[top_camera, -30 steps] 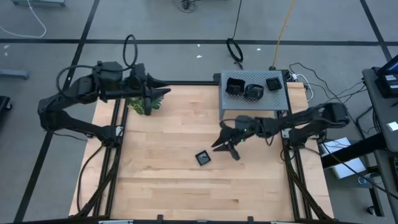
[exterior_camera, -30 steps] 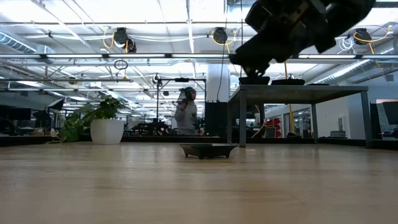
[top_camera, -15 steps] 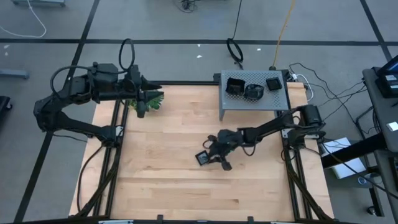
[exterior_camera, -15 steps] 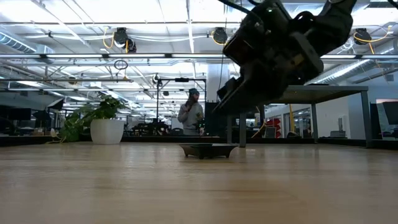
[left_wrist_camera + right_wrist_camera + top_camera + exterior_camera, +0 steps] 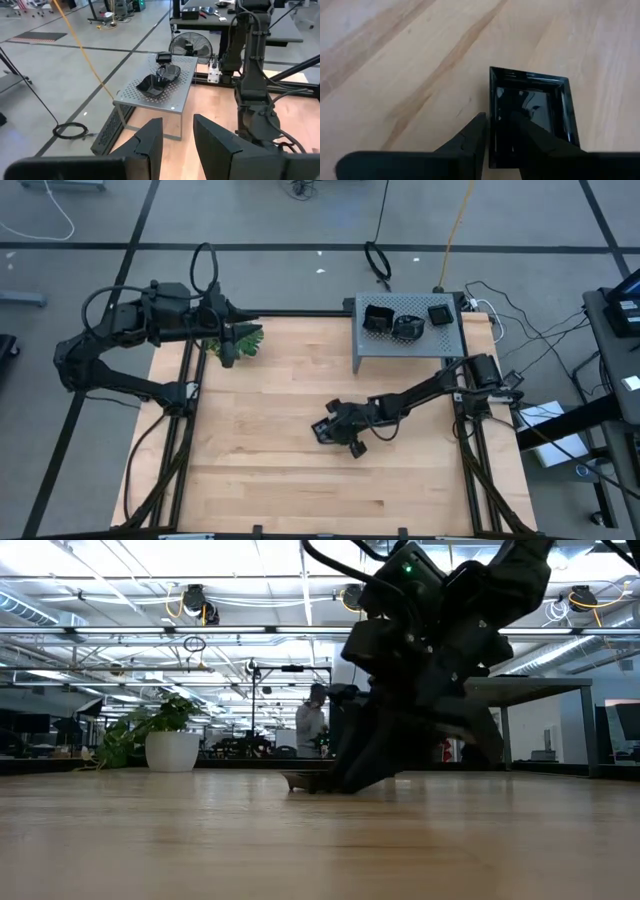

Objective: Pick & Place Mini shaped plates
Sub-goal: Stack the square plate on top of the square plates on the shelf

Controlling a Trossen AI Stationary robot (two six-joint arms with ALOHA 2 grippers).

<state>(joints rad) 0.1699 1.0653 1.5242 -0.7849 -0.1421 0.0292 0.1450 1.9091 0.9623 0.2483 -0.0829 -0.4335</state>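
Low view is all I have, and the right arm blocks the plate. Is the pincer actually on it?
Observer: The right wrist view shows the right pincer open, one finger inside the square black plate and one outside, straddling its rim.
Operator: Anything placed already?
Observer: From above, three black plates sit on the perforated grey stand.
Operator: Where's the left arm?
Observer: The left pincer hangs open at the table's far left corner, over the green sprig.
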